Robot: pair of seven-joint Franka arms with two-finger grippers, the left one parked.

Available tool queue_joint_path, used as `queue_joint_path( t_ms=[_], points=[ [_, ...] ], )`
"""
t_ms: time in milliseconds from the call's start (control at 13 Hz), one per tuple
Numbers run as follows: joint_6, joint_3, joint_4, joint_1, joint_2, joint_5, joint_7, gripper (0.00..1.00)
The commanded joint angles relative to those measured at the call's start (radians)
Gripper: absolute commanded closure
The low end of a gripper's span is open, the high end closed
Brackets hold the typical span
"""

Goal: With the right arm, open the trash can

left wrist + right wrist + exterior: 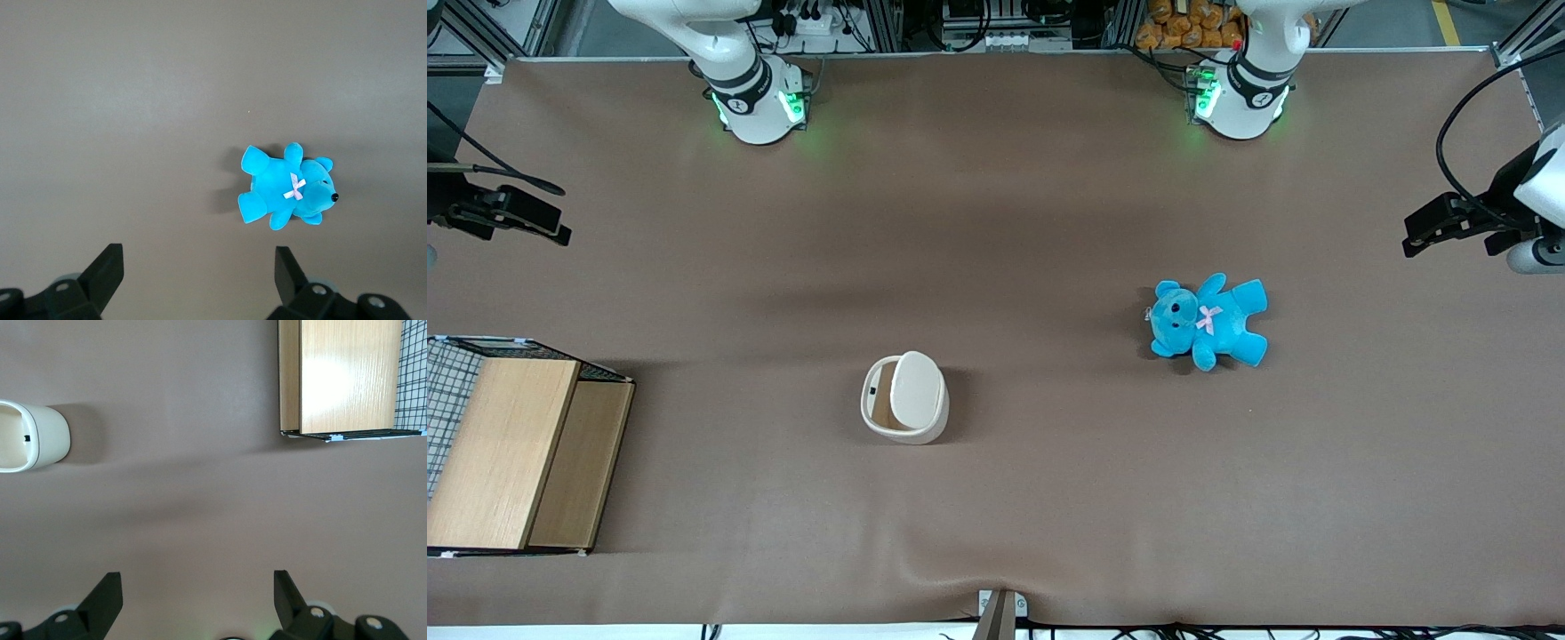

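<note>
The trash can (905, 397) is a small cream-white bin standing on the brown table, about midway between the two ends. Its flat lid (918, 388) is tipped up, and the tan inside shows beside it. In the right wrist view one rounded side of the trash can (40, 437) shows, with some of the tan inside. The right arm (751, 98) rises from its base at the table's back edge. My gripper (560, 213) hangs open over bare table toward the working arm's end, well apart from the bin. Nothing is between its black fingers (103, 597).
A wooden box (516, 453) (347, 377) with a wire-mesh side (445, 391) sits at the working arm's end, near the front edge. A blue teddy (1209, 320) (287, 190) lies toward the parked arm's end, a little farther from the front camera than the bin.
</note>
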State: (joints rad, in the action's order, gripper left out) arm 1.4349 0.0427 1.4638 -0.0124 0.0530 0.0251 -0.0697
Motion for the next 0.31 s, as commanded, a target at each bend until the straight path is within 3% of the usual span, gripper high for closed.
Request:
queue_joint_path(
  t_ms=[0, 231],
  points=[
    [0.002, -0.01, 0.003, 0.015, -0.005, -0.016, 0.021, 0.0],
    [0.001, -0.01, 0.003, 0.017, -0.005, -0.016, 0.042, 0.0]
  ],
)
